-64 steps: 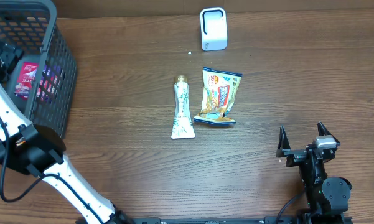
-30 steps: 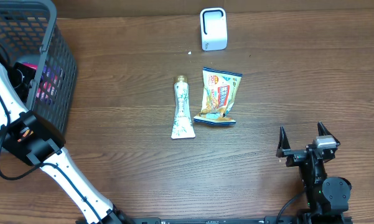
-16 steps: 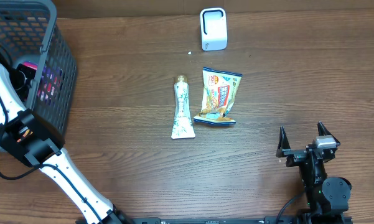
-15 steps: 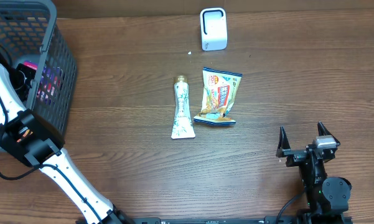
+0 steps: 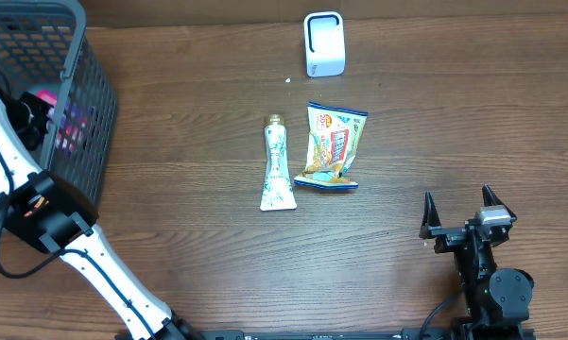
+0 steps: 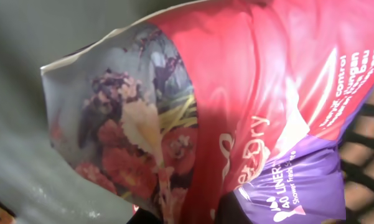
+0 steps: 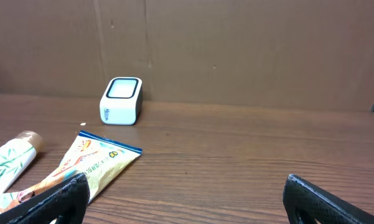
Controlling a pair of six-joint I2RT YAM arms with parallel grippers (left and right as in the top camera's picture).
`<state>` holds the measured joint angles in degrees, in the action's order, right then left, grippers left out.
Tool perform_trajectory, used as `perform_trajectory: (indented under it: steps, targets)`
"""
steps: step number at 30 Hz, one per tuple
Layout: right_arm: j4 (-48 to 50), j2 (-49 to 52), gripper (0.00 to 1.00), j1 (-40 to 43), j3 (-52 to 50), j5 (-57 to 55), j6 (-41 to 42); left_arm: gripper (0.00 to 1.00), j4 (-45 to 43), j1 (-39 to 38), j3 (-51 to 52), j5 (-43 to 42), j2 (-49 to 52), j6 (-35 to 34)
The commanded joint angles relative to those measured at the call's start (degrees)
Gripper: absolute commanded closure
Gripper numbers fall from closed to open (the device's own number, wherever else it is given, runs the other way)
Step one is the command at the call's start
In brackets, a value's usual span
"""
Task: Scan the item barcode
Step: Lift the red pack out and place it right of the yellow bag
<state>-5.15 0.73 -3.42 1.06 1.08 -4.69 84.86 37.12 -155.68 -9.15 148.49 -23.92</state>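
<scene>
- Red and purple glossy plastic pouch (image 6: 249,118), printed with flowers and white lettering: it is sitting inside the dark grey mesh basket (image 5: 87,66) at the far left of the bench and filling the left wrist view. No barcode is showing on the face turned to that camera.
- Left fingers (image 6: 150,218): they are clenching at the pouch's lower edge and appear to be grasping it, though the contact itself is lying at the frame's border.
- Pouch relative to those fingers: it is lying directly ahead of them, pressed close to the wrist. Its long axis is running slantwise across the wrist view; its lie within the basket cannot be told from overhead.
- Left arm (image 5: 43,215): it is rising from the bench's near-left edge, bending at a black elbow joint and reaching over the basket wall with the wrist down inside. It is by far the nearer arm to the pouch.
- Small white box-shaped scanner (image 5: 324,43): it is standing at the far middle of the brown wooden bench (image 5: 189,255), well apart from the basket, to its right. By my judgement the coming move is hinging on lifting the pouch clear of the wall and carrying it that way.
- White tube with leaf print and gold cap (image 5: 278,166) and yellow-and-blue snack packet (image 5: 333,147): they are lying side by side mid-bench, near the scanner.
- Right fingers (image 7: 57,200): they are standing spread wide and released, holding nothing, with the right arm parked at the near right.
</scene>
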Motion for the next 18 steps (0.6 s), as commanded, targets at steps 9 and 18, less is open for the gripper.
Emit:
perform_trajectory:
  steps: [9, 18]
  targets:
    - [0.33, -0.57, 0.0, -0.26, -0.59, -0.15, 0.17, 0.96, -0.26, -0.57, -8.09, -2.99, -20.06, 4.46]
    - [0.33, -0.57, 0.0, -0.26, -0.59, -0.15, 0.15, 0.96, 0.61, -6.32, -8.09, -13.09, -35.95, 4.7]
